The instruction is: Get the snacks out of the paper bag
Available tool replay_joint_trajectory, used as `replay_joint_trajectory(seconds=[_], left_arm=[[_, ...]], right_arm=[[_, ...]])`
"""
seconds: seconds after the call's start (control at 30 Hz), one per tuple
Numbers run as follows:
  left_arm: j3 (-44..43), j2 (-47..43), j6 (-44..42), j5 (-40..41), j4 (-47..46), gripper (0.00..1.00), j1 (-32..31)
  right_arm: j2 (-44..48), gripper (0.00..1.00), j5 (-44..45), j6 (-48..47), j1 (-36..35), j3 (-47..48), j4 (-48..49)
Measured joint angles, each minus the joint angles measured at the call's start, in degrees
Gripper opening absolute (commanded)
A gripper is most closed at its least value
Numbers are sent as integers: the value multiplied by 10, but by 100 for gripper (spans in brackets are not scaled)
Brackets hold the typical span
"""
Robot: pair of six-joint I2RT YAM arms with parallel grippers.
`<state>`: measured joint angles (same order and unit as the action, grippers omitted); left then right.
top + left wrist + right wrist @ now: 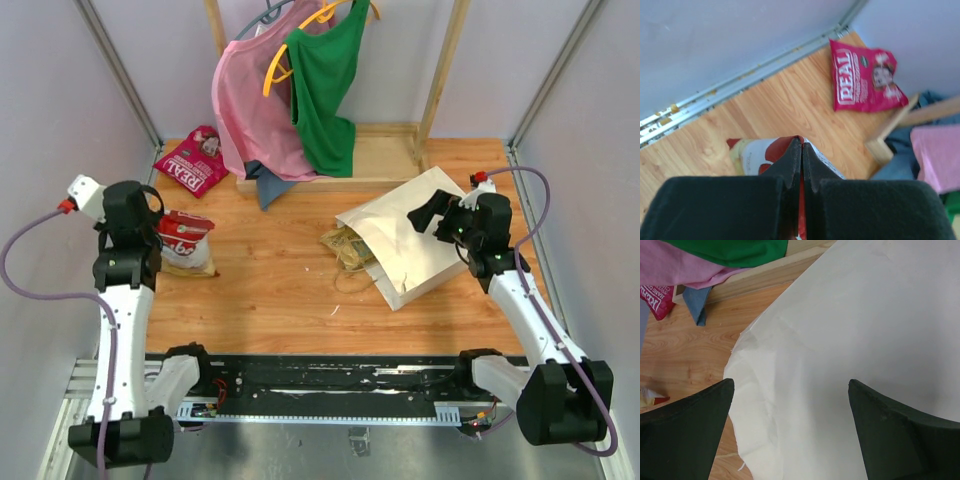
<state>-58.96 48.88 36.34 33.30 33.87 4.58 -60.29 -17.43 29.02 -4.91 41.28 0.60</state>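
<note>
Snacks in sight number three, two outside the paper bag [400,235] and a golden-brown packet in its mouth. A red-and-white packet [188,240] sits near the left edge of the bench [280,285], and the left claw [801,150] is pinched together on its top edge, so that the red foil shows in the thin seam between the black fingers. Whether the packet's bottom rests on the wood I cannot tell. A pink-red packet [192,163] with white lettering lies flat toward the far left corner, well apart from the first.

The cream bag lies on its side right of the middle, its mouth and twisted handles [348,250] turned toward the bench's centre. The right claw [790,387] hangs over the bag's flat upper side, fingers spread wide with nothing between them.

Along the far edge a pink garment [250,110] hangs from a grey-blue hanger and a green garment [325,90] from a yellow one.
</note>
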Motion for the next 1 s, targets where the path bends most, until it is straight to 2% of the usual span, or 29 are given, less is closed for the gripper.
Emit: replay_joint_trajectory(seconds=[0.17,0.3,0.53,0.67,0.83,0.93,0.97,1.0], left_arm=[[-46,87,-1,-55,-32,1,115],[-35,151,15,-97,-68,1,184],[-19,232,57,-150,-124,1,188],[-23,270,63,-139,-144,0,186],[-84,319,53,-121,-154,3,186],[-144,360,42,-126,-176,31,184],[-151,370,35,-129,-193,45,183],[-159,380,30,-135,-209,65,181]], right_arm=[[1,99,-1,0,0,0,0],[0,98,-5,6,0,-4,7],[-12,98,-14,15,0,-7,16],[-17,98,-16,17,0,-7,20],[-33,98,-20,24,0,-7,35],[-50,99,-26,26,0,-7,39],[-55,99,-28,26,0,-7,38],[-58,99,-29,25,0,-7,39]])
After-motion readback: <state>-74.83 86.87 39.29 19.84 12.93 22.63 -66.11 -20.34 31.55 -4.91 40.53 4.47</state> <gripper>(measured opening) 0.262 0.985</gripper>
